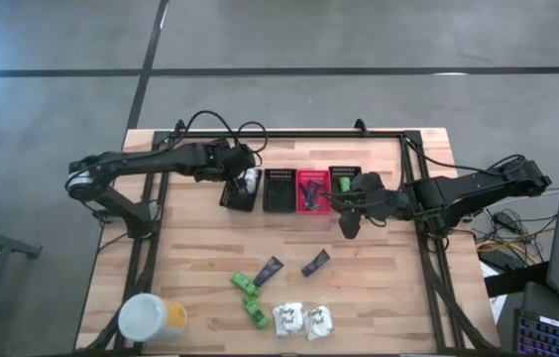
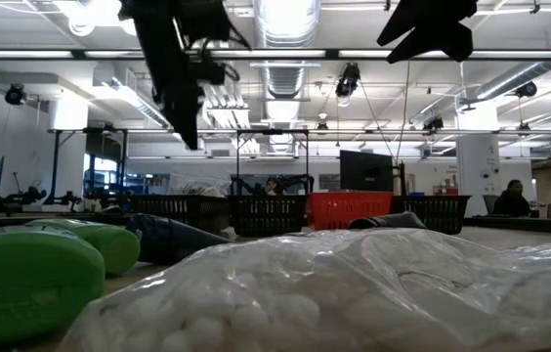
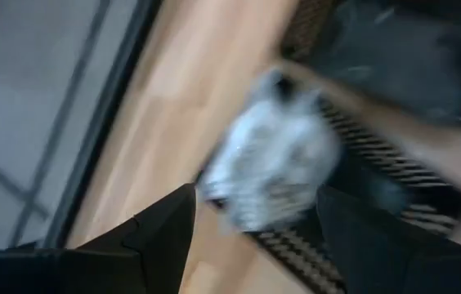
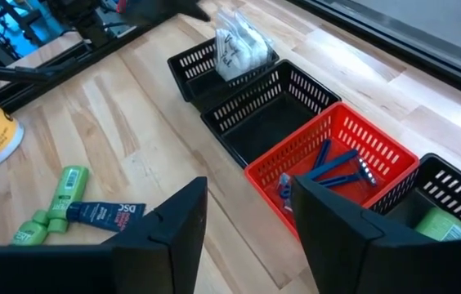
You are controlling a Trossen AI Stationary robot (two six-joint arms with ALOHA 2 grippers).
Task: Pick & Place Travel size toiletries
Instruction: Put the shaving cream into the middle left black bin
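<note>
Four mesh baskets stand in a row at mid-table. A white packet (image 4: 239,45) lies in the leftmost black basket (image 1: 239,191), poking up over its rim. My left gripper (image 3: 257,192) hovers open just above that packet (image 3: 271,163), touching nothing. Blue razors (image 4: 337,167) lie in the red basket (image 1: 311,189), and a green bottle (image 4: 443,224) lies in the rightmost black basket (image 1: 344,181). My right gripper (image 4: 248,184) hangs open and empty near the red basket. Two green bottles (image 1: 250,297), two dark tubes (image 1: 268,270) and two white packets (image 1: 301,319) lie flat on the near part of the table.
A second black basket (image 1: 278,189) stands between the leftmost one and the red one. A large yellow container with a white lid (image 1: 151,319) stands at the near left corner. Bare wood lies between the basket row and the loose items.
</note>
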